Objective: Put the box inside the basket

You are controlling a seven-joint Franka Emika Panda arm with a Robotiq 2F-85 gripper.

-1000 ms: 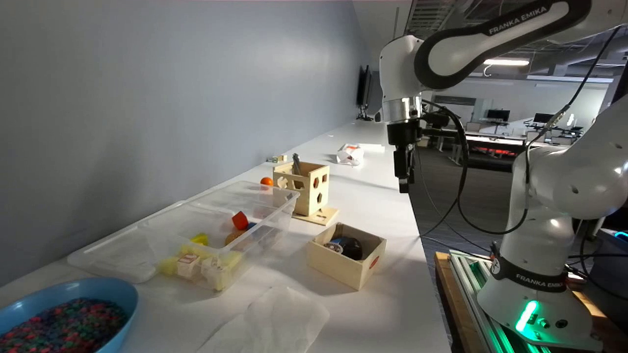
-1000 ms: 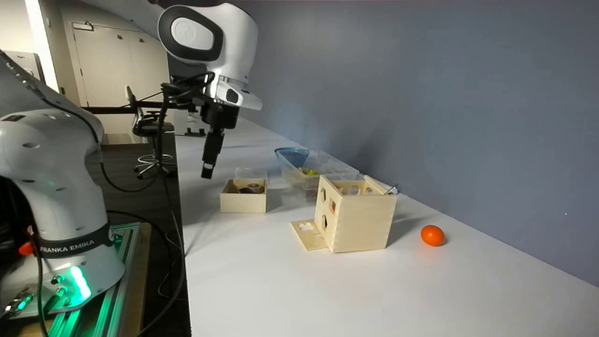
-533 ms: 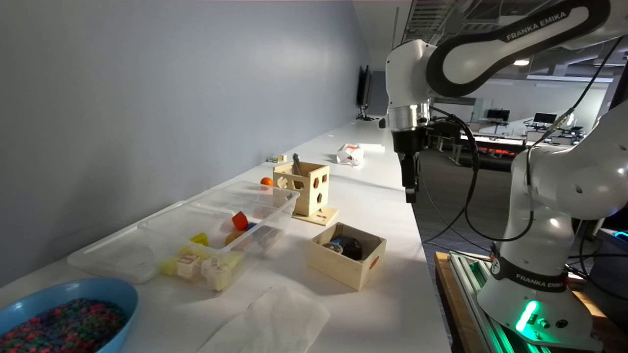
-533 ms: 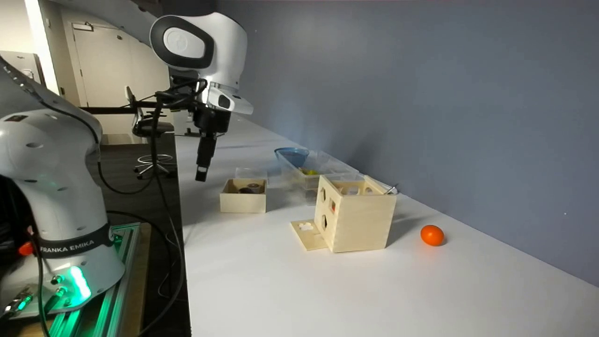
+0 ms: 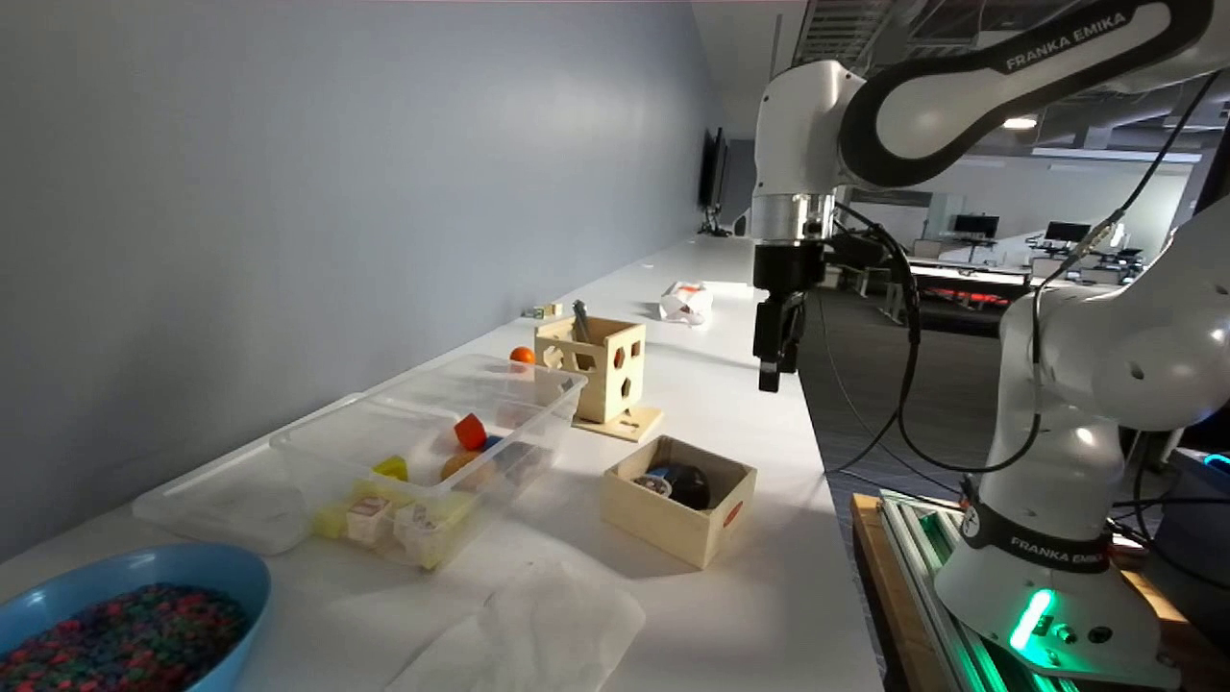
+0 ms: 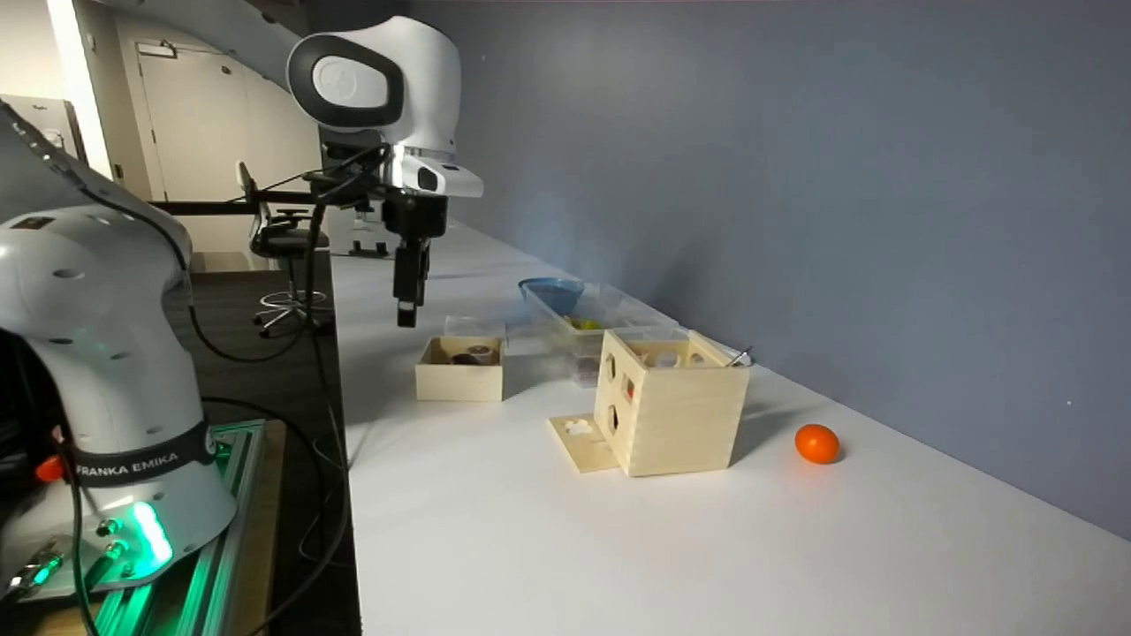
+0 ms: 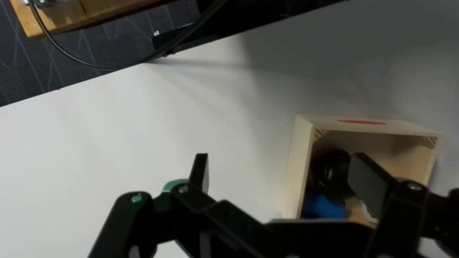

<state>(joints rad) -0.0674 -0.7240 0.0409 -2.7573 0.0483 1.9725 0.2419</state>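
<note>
Right of centre in an exterior view, the gripper [image 5: 776,373] has now been swung leftward in the frame and straightened from the slant shown half a second ago; it is held in mid-air above the white table [image 5: 759,625], its jaws seen in the wrist view parted wide, with nothing gripped. At lower centre, the low wooden box [image 5: 658,524] is left unmoved on the table, and just to its left, apart from it, the clear basket [image 5: 413,413] is likewise undisturbed.
</note>
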